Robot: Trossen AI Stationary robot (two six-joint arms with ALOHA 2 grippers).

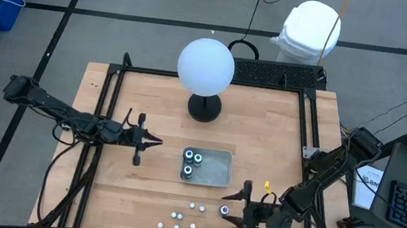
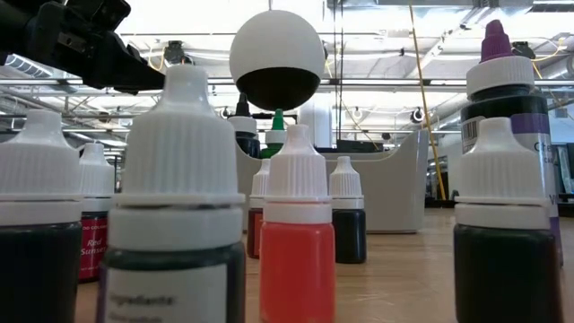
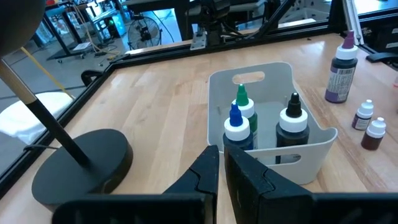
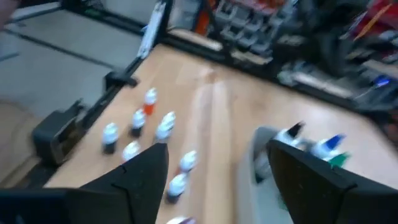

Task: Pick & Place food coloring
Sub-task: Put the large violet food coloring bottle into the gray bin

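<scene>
Down at the near edge of the worktop (image 1: 139, 192), your small white-capped food coloring bottles (image 1: 191, 225) sit scattered in a loose bunch. From above they're just white dots, but the low view shows what they hold: an orange-red bottle (image 2: 297, 242) in the middle, and dark ones either side. That view also catches a taller purple-tipped bottle (image 2: 508, 117), which from overhead is the one (image 1: 225, 209) right by the right end effector (image 1: 245, 209). The right wrist camera shows those fingers spread wide with nothing between them, hovering over the near right part of the worktop.

Three bigger bottles stand in the grey tray (image 1: 217, 169), bunched at its left end. The left wrist view gives you their tips: blue (image 3: 235, 127), green (image 3: 244, 109) and black (image 3: 292, 124). It also shows the tray has tall walls and a handle slot.

Your left end effector (image 1: 152, 142) hangs just left of the tray, fingers nearly closed and empty.

For room, bare wood lies between the tray and the small bottles, and more on the far right. The white globe lamp (image 1: 206, 68) takes the far middle.
</scene>
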